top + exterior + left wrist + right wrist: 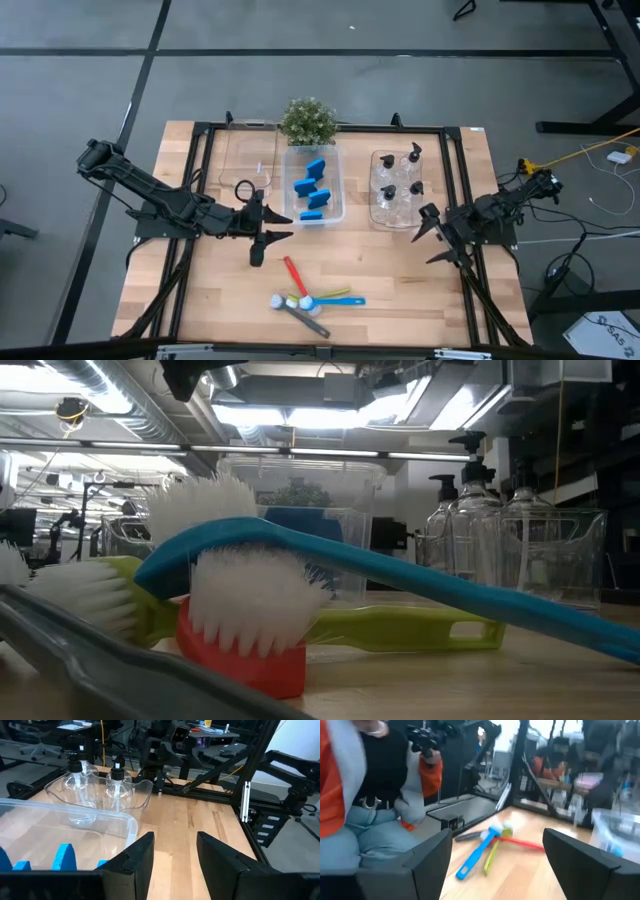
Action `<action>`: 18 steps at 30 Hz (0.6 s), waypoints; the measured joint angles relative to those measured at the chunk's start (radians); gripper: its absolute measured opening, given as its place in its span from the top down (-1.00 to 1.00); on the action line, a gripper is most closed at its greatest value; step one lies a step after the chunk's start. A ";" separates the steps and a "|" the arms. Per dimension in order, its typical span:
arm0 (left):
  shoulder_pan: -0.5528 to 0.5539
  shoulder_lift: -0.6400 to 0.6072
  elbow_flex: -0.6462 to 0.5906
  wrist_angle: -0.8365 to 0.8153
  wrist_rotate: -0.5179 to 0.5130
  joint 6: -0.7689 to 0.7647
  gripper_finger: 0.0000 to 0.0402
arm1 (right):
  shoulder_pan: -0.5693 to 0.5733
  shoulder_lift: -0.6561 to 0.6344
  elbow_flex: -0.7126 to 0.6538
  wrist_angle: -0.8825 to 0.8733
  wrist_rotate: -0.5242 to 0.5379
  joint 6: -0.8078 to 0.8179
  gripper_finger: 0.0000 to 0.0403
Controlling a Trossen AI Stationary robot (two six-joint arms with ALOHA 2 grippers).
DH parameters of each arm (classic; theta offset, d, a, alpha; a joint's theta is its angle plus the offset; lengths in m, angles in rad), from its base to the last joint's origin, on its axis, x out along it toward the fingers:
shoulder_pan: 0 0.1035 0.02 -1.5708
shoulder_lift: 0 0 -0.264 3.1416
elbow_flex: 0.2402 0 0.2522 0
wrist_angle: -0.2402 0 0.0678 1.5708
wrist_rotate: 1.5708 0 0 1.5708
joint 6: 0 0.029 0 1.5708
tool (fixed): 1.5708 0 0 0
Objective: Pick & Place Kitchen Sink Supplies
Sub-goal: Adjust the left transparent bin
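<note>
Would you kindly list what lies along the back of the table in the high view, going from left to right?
Empty clear plastic bin → green potted plant → clear plastic bin holding blue rectangular sponges → clear plastic bin holding clear bottles with black pump tops.

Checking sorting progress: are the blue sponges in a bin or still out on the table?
In: the blue sponges lie inside the middle clear bin.

you have three bins [314,215] in a row at the far side, a plant [308,119] behind the middle one. sponges [313,192] sit in the middle bin, bottles [397,178] in the right. brushes [310,297] lie crossed at the near edge.
</note>
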 joint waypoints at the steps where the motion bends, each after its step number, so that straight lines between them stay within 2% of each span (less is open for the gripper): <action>1: 0.006 0.000 0.000 -0.001 0.003 0.001 0.29 | 0.000 0.000 0.001 -0.002 -0.013 -0.022 -0.53; 8: 0.084 0.007 0.000 -0.081 0.072 0.008 0.29 | 0.000 0.004 0.001 -0.017 0.030 0.036 -0.53; 12: 0.119 0.007 0.000 -0.069 0.087 0.078 0.29 | 0.000 0.010 0.001 -0.020 0.047 0.066 -0.53; 18: 0.180 0.027 0.021 -0.049 0.128 0.150 0.29 | 0.000 0.019 0.001 -0.020 0.046 0.007 -0.53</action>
